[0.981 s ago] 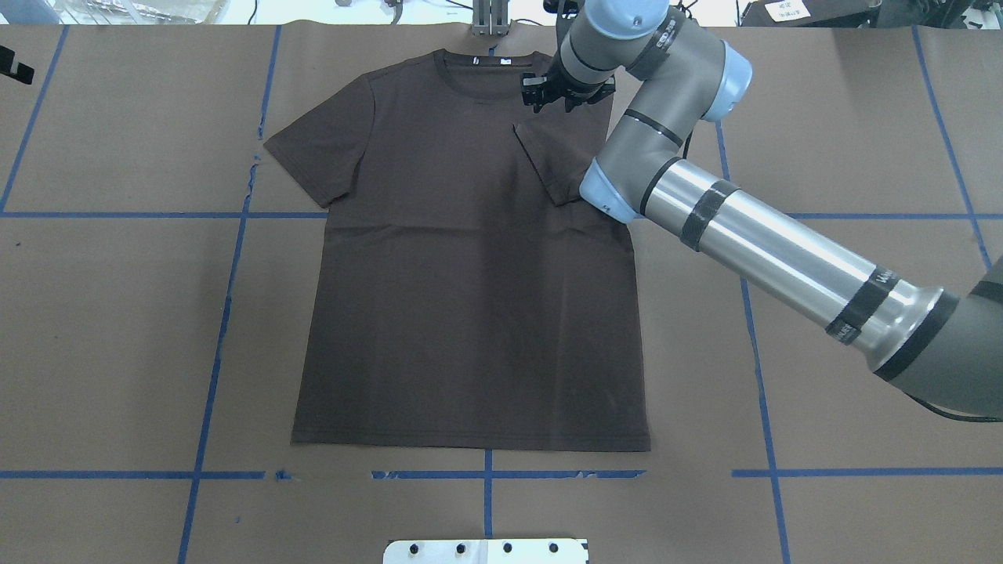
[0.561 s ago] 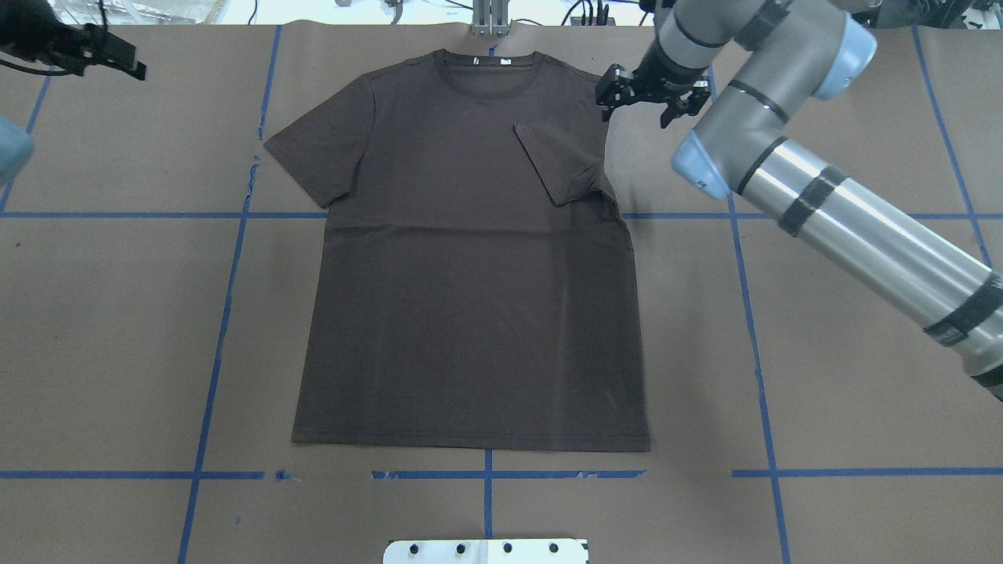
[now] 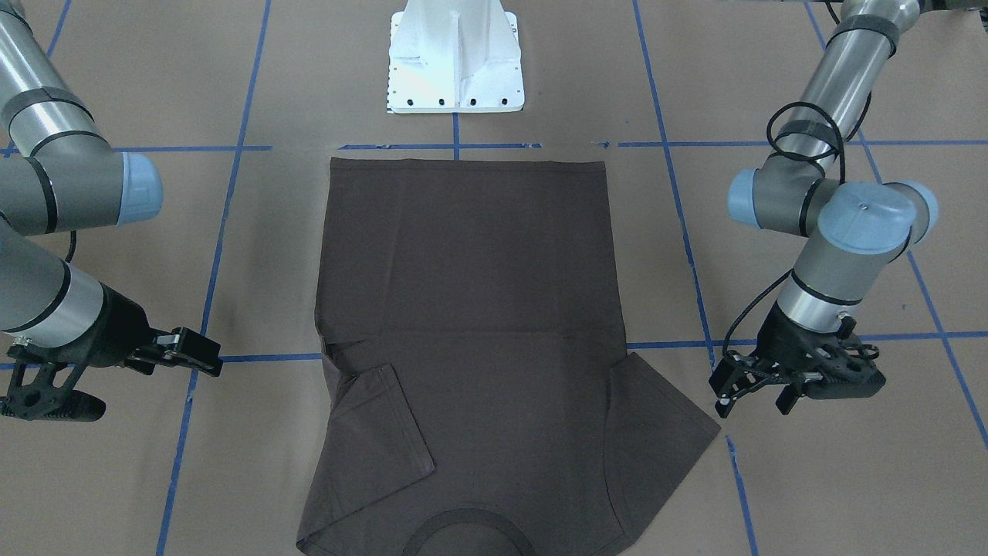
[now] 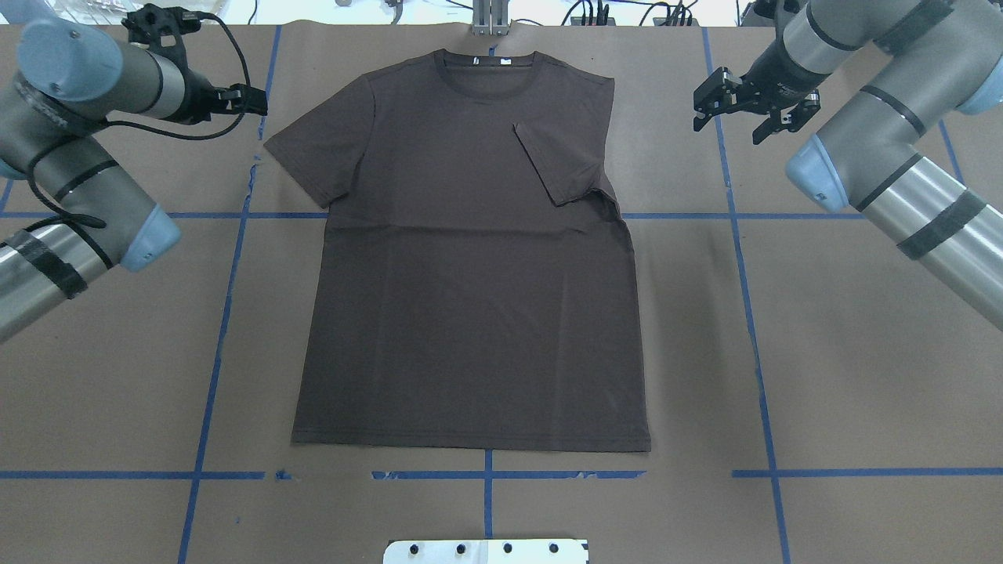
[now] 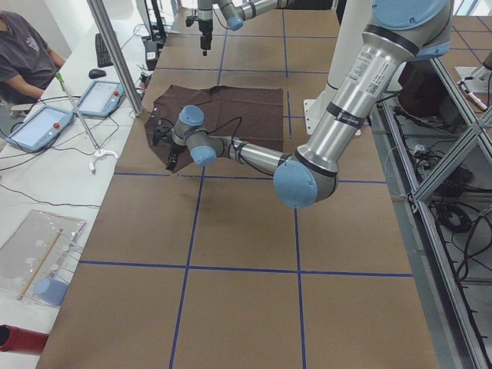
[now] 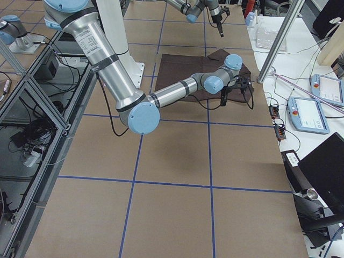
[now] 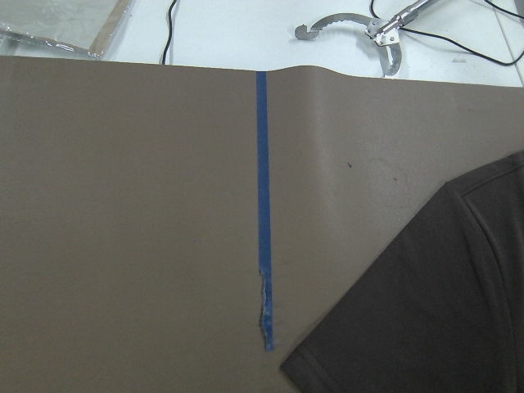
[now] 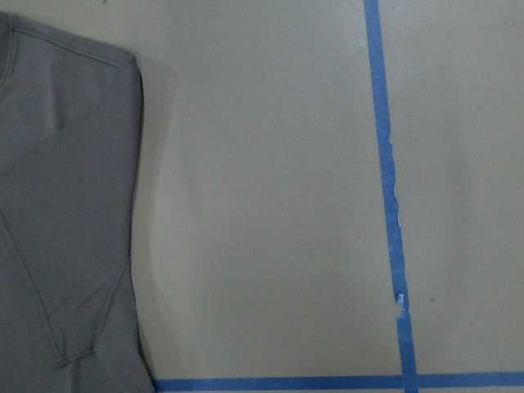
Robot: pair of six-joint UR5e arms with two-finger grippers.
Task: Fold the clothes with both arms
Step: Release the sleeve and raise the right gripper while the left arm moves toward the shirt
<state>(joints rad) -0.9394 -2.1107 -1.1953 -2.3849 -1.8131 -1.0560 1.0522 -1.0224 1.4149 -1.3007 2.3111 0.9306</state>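
As seen from overhead, T-shirt [image 4: 470, 298]: lies flat and face up on the brown paper [image 4: 823, 352], collar toward the far edge, bottom hem toward the robot.
Right-side sleeve [image 4: 560, 160]: already tucked in over the chest, looks decent, bit of a wrinkle down by the armpit.
Left-side sleeve [image 4: 313, 149]: spread out flat, not yet folded, so pretty clearly next up.
Left gripper [image 3: 752, 398]: hangs just beside that sleeve's tip, not touching, jaws apart and holding nothing. Shows the sleeve edge and a strip of blue tape [image 7: 262, 188] in its wrist view.
Right gripper [image 4: 733, 117]: parked over bare paper, well apart from the folded shoulder, jaws spread too, nothing in them.
Progress: early days, guessing. One sleeve in, other sleeve plus the body folds to go.
Paper risk: could nip the paper along with the cloth if dropping too deep, then lift or tear the sheet.
Layer risk: could snag only the sleeve's top layer, leaving the bottom one behind and a lumpy fold.
Drag risk: could haul the whole shirt sideways if pulling low instead of lifting first, wrecking the tidy tuck on the other side.
Release risk: could let go too early or too far in and land lopsided versus the first sleeve.
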